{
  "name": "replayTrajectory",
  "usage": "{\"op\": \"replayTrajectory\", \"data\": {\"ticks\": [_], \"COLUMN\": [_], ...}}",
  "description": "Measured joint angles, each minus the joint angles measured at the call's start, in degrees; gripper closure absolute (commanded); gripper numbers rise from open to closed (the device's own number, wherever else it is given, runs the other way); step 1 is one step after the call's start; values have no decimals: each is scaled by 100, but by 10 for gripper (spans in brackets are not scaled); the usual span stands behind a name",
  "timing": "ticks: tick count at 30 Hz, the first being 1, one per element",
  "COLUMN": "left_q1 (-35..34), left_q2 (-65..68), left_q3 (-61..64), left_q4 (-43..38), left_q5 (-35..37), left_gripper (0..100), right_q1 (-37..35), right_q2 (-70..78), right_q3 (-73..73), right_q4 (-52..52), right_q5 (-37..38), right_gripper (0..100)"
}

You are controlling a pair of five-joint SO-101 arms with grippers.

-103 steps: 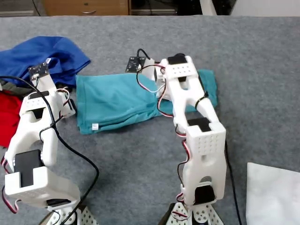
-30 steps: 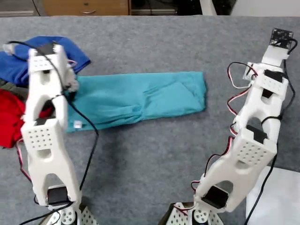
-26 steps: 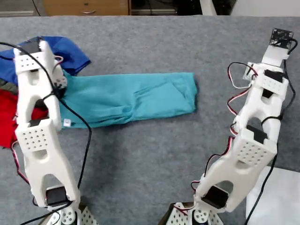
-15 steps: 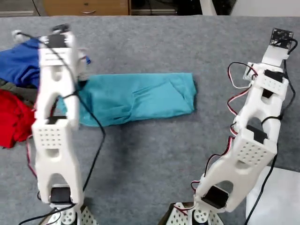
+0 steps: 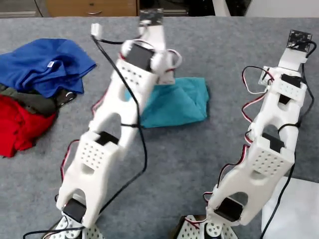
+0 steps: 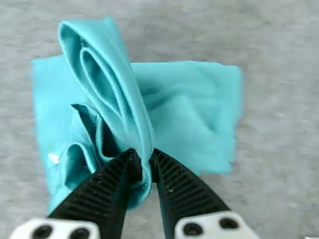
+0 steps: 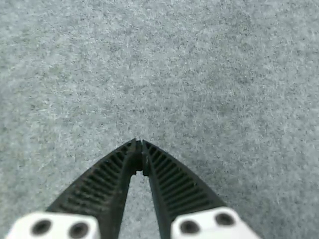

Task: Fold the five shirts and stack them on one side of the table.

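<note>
One fold of teal shirt (image 6: 199,119) pinched in left gripper (image 6: 142,167) (right gripper (image 7: 138,147) closed, empty).

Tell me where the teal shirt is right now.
In the high view the teal shirt lies mid-table, right of the blue shirt, one fold pinched up by the left hand.
</note>
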Motion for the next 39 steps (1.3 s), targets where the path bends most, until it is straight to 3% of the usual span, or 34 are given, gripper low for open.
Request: {"op": "replayTrajectory", "data": {"ticks": [8, 20, 23, 29, 33, 39], "left_q1": [651, 897, 897, 958, 958, 624], "left_q2": [378, 1055, 1055, 1055, 1055, 1055], "left_q3": [-18, -18, -18, -18, -18, -360], "left_q4": [-782, -1609, -1705, -1732, -1732, -1407], "left_q5": [88, 404, 431, 563, 976, 1037], "left_gripper": [979, 978, 957, 801, 794, 804], "right_q1": [0, 0, 0, 0, 0, 0], "right_q2": [0, 0, 0, 0, 0, 0], "right_q3": [0, 0, 0, 0, 0, 0], "right_q4": [0, 0, 0, 0, 0, 0], "right_q5": [0, 0, 0, 0, 0, 0], "right_gripper": [993, 993, 992, 991, 991, 991]}}
